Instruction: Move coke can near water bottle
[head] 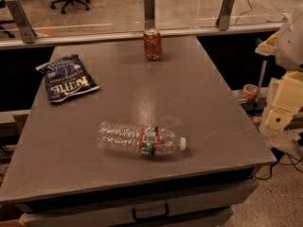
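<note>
The gripper (283, 109) hangs at the far right of the view, a pale cream shape out past the right edge of the grey counter (199, 108) and touching nothing on it; whether it is apart or together cannot be told from here. Well away from the gripper, to its left and towards the far end of the counter, the coke can (152, 44) stands upright close to the back edge, its silver top showing. Also left of the gripper, but on the near part of the counter, the water bottle (141, 139) lies on its side, its white cap pointing towards the gripper's side and its clear ribbed body stretching away from it. The can and the bottle are well apart, with a bare stretch of counter between them. Farthest from the gripper, near the counter's left edge, a dark blue chip bag (66, 78) lies flat. Just left of the gripper, low beside the counter's right edge, sits a roll of tape (249, 90). Below the gripper, dark cables (284, 161) trail over the speckled floor. A drawer handle (150, 214) shows on the counter's near front, and a glass barrier with metal posts (149, 9) runs behind the can.
</note>
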